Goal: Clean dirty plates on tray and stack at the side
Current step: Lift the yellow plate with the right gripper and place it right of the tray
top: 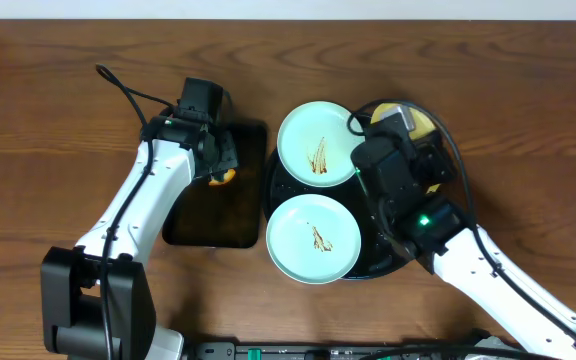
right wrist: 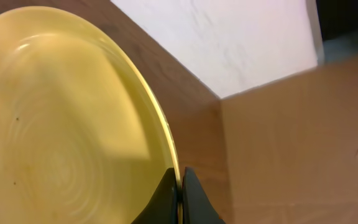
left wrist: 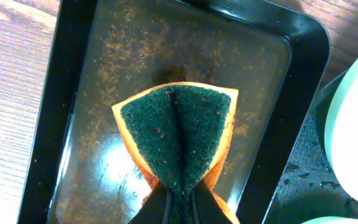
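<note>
The overhead view is showing the whole layout: two arms, two trays, three plates and one sponge on a wooden table (top: pixel 48 80). Two of the plates are lying flat on the round tray (top: pixel 271 190). The far mint plate (top: pixel 317 143) and the near mint plate (top: pixel 313 238) are sitting edge to edge, and each is carrying one brownish smear in its centre. The third, the yellow plate (top: pixel 425 124), is mostly hiding behind the right arm here, over the far right part of the round tray.

The right wrist view is giving what the overhead cannot. The right gripper (right wrist: pixel 180 186) is clamping the yellow plate's rim between its closed fingers. The plate is standing steeply tilted, and its face is looking clean apart from a few tiny specks. Neither view is showing whether its lower edge is touching the tray.

The left wrist view is showing the left gripper (left wrist: pixel 180 202) pinching the sponge (left wrist: pixel 179 134) so that it is folding in two, dark green scouring side outward, orange edge around it. The sponge is hanging over the rectangular tray (left wrist: pixel 73 93), whose floor is glistening wet and speckled with brown grit. From above, the sponge is appearing only as a small orange bit under the gripper. At this view's right edge, a mint rim and water droplets on the round tray are peeking in
</note>
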Robot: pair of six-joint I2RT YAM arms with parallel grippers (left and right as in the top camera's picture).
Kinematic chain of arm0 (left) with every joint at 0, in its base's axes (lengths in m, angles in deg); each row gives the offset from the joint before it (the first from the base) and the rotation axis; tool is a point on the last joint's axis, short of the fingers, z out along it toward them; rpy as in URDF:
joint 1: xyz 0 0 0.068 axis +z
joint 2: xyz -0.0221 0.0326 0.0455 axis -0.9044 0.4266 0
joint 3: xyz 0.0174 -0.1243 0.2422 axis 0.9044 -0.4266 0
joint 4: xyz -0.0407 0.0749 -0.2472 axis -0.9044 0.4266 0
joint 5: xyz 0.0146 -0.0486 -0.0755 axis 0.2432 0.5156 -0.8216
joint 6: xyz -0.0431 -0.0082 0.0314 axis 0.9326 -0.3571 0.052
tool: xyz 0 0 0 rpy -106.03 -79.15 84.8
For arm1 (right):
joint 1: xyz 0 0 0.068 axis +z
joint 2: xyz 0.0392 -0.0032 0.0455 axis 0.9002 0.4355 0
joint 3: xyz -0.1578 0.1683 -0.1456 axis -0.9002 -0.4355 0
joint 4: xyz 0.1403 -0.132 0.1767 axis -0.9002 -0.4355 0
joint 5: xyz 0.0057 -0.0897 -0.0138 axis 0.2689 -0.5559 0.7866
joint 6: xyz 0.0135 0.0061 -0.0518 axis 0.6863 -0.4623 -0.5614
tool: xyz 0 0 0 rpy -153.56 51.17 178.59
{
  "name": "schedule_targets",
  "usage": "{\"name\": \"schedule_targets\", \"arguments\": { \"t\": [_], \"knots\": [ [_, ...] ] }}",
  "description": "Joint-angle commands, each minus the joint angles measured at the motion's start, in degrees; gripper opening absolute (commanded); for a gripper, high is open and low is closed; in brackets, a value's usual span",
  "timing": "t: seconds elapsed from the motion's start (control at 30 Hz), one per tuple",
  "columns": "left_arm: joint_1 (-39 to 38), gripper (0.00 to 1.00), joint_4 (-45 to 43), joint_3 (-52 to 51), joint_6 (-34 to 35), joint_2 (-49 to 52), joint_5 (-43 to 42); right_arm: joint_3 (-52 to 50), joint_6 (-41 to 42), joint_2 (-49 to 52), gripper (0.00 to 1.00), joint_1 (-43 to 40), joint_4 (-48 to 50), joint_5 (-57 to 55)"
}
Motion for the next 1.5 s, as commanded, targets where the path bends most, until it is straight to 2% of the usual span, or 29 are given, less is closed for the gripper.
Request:
{"name": "schedule_targets", "arguments": {
  "t": [0.0,0.27,0.53,0.63,0.93,1.27,1.47],
  "knots": [
    [0.17,0.07,0.22,-0.28,-0.72,-0.61,0.13,0.94,-5.7,-0.59,0.01,1.99,0.96,-1.99],
    [0.17,0.08,0.22,-0.28,-0.72,-0.61,0.15,0.94,-4.46,-0.59,0.01,2.16,1.42,-1.95],
    [0.17,0.08,0.22,-0.28,-0.72,-0.61,0.13,0.92,10.62,-0.61,0.01,-3.17,-2.75,6.75],
    [0.17,0.08,0.22,-0.28,-0.72,-0.61,0.13,0.94,17.09,-0.61,0.01,-8.48,-5.03,10.91],
    [0.17,0.08,0.24,-0.28,-0.72,-0.61,0.13,0.94,25.62,-0.63,0.01,-26.4,-7.58,18.58],
    [0.17,0.08,0.44,-0.28,-0.72,-0.61,0.13,0.92,42.64,-0.61,0.01,-50.45,-11.45,40.79],
    [0.17,0.07,0.42,-0.28,-0.72,-0.61,0.13,0.87,45.27,-0.42,0.01,-61.18,-12.13,45.07]
  ]
}}
